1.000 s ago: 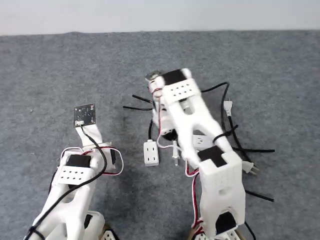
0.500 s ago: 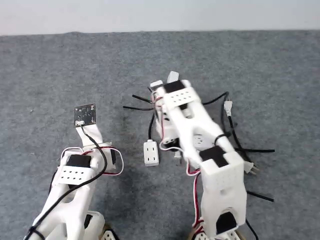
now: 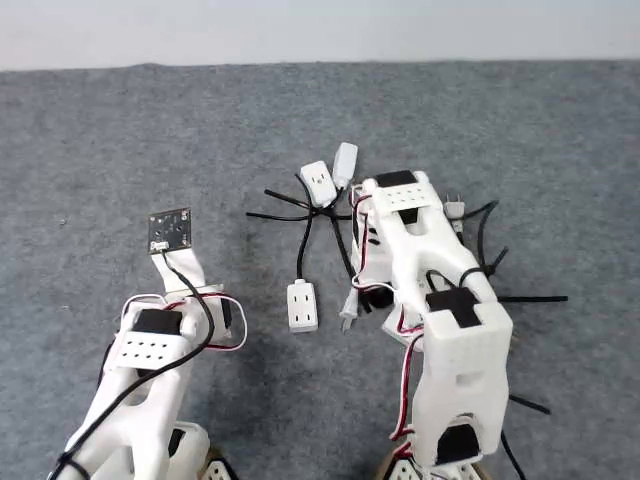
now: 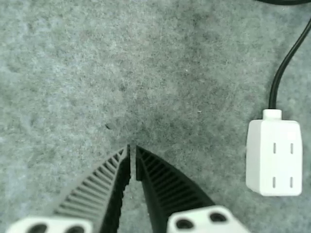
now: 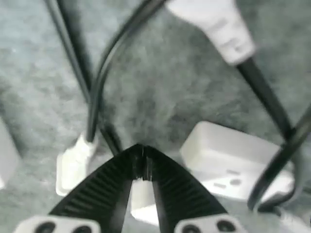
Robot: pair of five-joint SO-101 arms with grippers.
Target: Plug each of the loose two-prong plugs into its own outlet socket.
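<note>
A white outlet socket point(image 3: 302, 305) point(image 4: 273, 158) lies on its black cord mid-table, just right of my left gripper point(image 4: 132, 153), which is shut and empty low over the carpet. At the back, two more white sockets point(image 3: 344, 162) lie side by side, at an angle. My right gripper point(image 5: 141, 158) is shut with nothing between its fingers, hovering over a white socket block point(image 5: 233, 167), a small plug point(image 5: 73, 165) point(image 3: 348, 310) and crossing cords. A two-prong plug point(image 3: 455, 208) lies right of the right arm point(image 3: 440, 320).
Black cords point(image 3: 275, 205) fan out around the right arm and partly under it. The left arm point(image 3: 150, 360) is at the front left. Grey carpet point(image 3: 120, 140) covers the table, with open room at the left and far back.
My right arm has drawn back and to the right from the far middle, leaving the two sockets it was over lying at the back. The left arm has not moved.
</note>
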